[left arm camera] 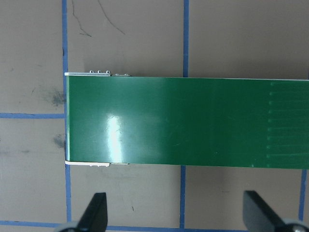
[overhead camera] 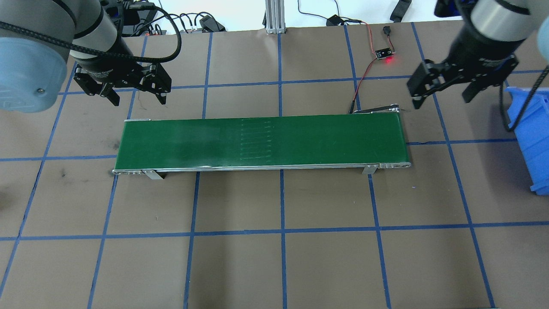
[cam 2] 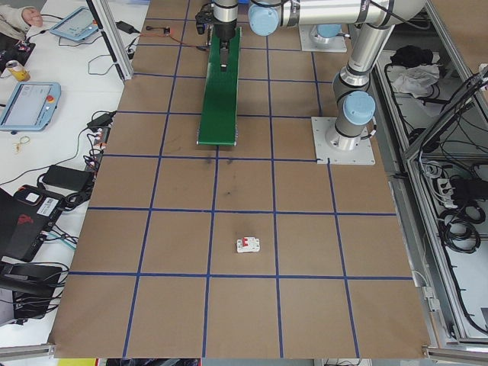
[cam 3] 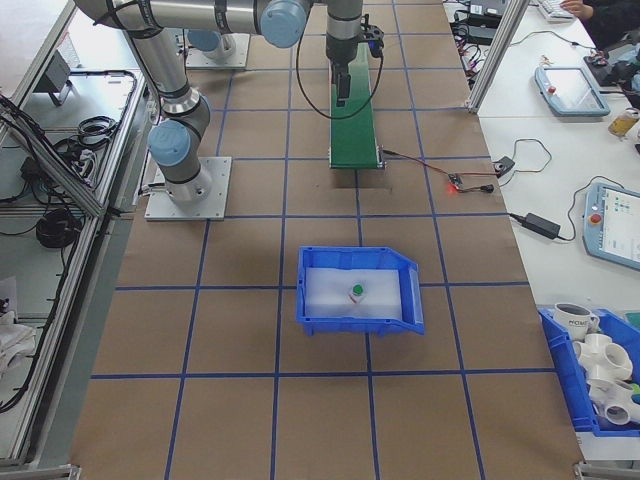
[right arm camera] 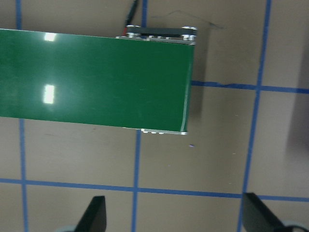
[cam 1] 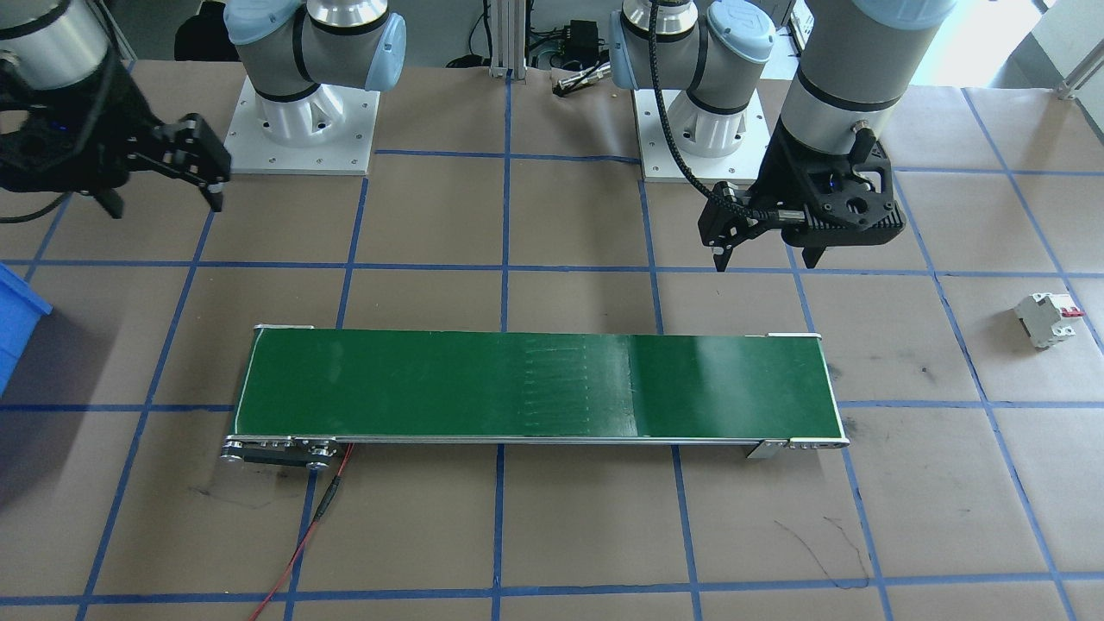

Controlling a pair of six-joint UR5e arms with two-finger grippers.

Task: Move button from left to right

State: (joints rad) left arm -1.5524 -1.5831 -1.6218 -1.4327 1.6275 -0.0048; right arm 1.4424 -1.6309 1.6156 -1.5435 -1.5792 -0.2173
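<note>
In the blue bin (cam 3: 360, 290), near the middle: button (cam 3: 356, 292), likely light, rigid; grasp its squarish base. Both grippers (overhead camera: 133, 88) (overhead camera: 444, 88) wide, empty.

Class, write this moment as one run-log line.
button: in blue bin | conveyor belt: bare | left gripper: open, empty | right gripper: open, empty

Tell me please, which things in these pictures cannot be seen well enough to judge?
- The button: shows only in the exterior right view, inside the blue bin; too small to tell how it lies.
- The blue bin: cut off by the frame edge in the overhead and front-facing views, so its contents are hidden there.
- The circuit breaker: small, lever position unclear.
- Conveyor belt: whether it runs cannot be told from stills.
</note>
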